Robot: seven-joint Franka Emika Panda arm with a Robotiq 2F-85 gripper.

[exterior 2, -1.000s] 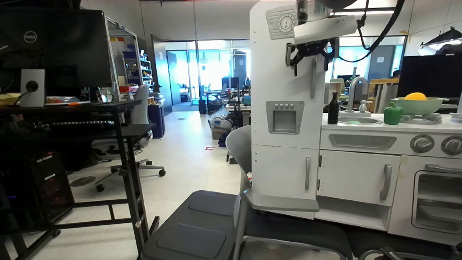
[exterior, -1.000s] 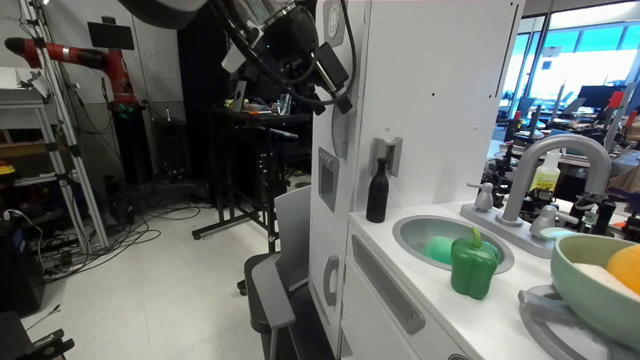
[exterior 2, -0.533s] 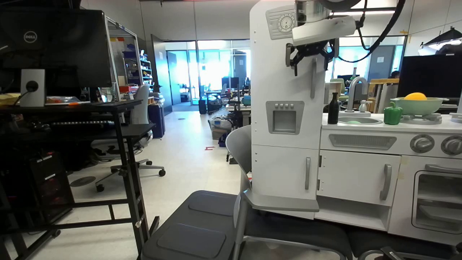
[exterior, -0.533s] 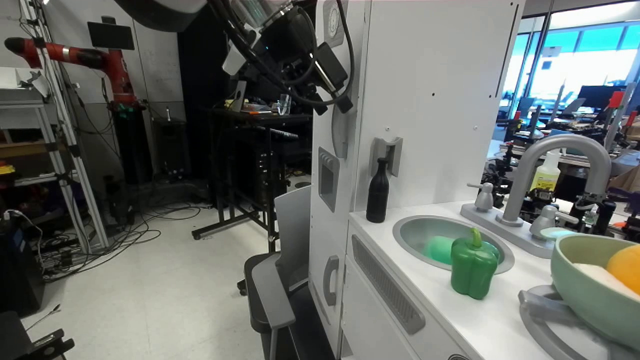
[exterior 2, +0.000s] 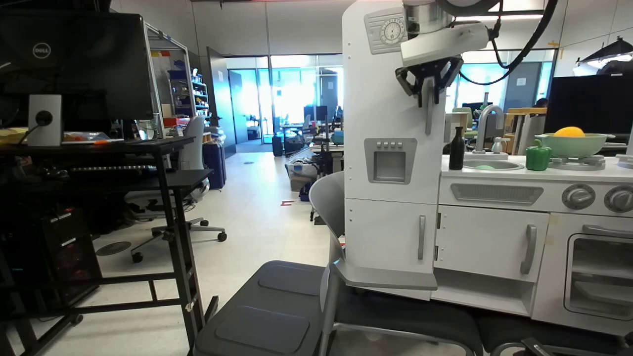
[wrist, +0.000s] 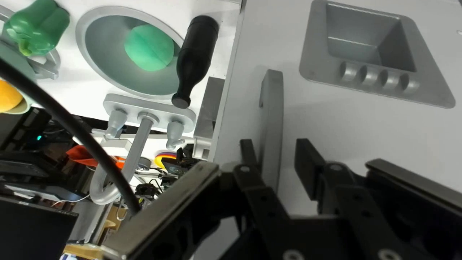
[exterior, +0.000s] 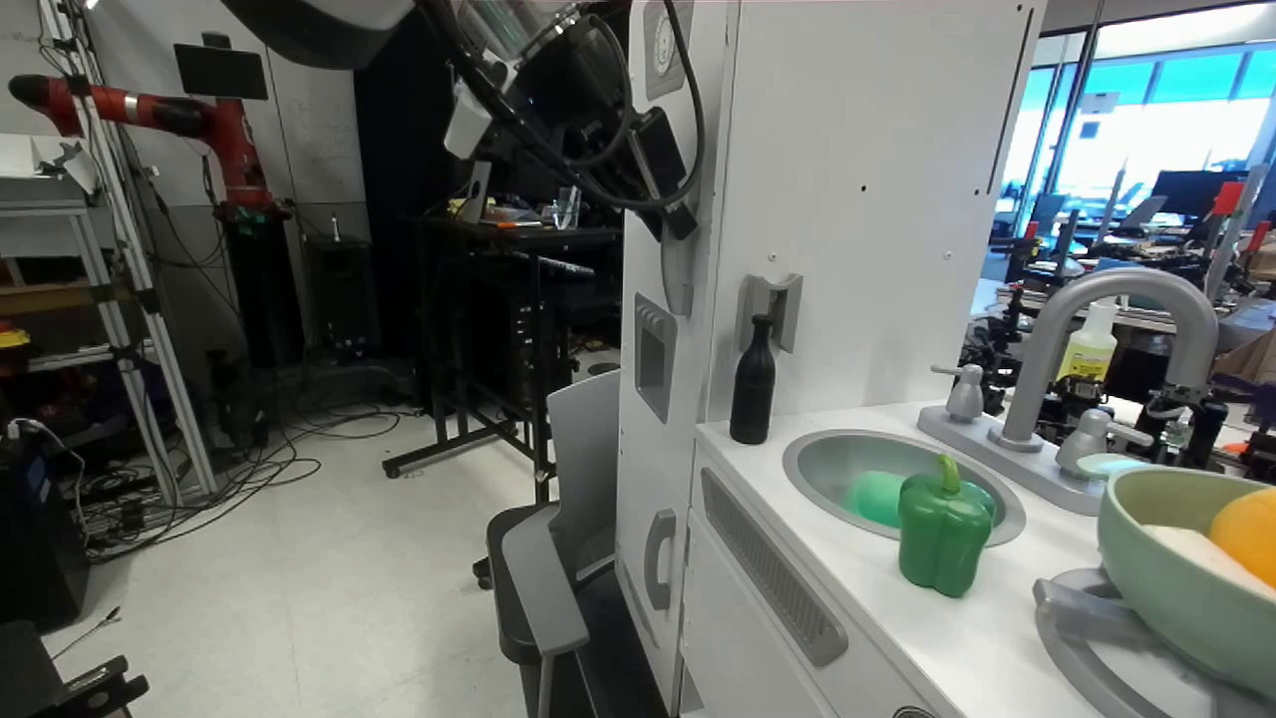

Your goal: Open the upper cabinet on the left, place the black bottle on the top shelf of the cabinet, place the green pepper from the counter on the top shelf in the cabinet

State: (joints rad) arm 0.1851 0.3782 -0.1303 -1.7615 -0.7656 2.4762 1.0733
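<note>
The upper cabinet (exterior 2: 385,113) has its arched door closed, so the top shelf is hidden. My gripper (wrist: 275,148) is at the door's grey handle (wrist: 272,104), part-way narrowed but still open. One fingertip stands on each side of that handle; the left finger (wrist: 248,153) is close to it, and a gap shows before the right finger (wrist: 306,159). Whether either touches, I cannot tell. The black bottle (exterior: 755,389) stands upright on the counter (exterior: 977,648) against the cabinet's side. Farther along, by the sink, sits the green pepper (exterior: 945,529).
A round sink (exterior: 822,444) with a green object in it lies between bottle and faucet (exterior: 1107,284). A pale green bowl (exterior: 1176,588) stands beyond the pepper. A grey chair (exterior 2: 385,277) is in front of the cabinet. A black cable (wrist: 72,119) hangs by my wrist.
My fingers have come closer together around the cabinet handle. The arm has barely moved; bottle, pepper and door are where they were.
</note>
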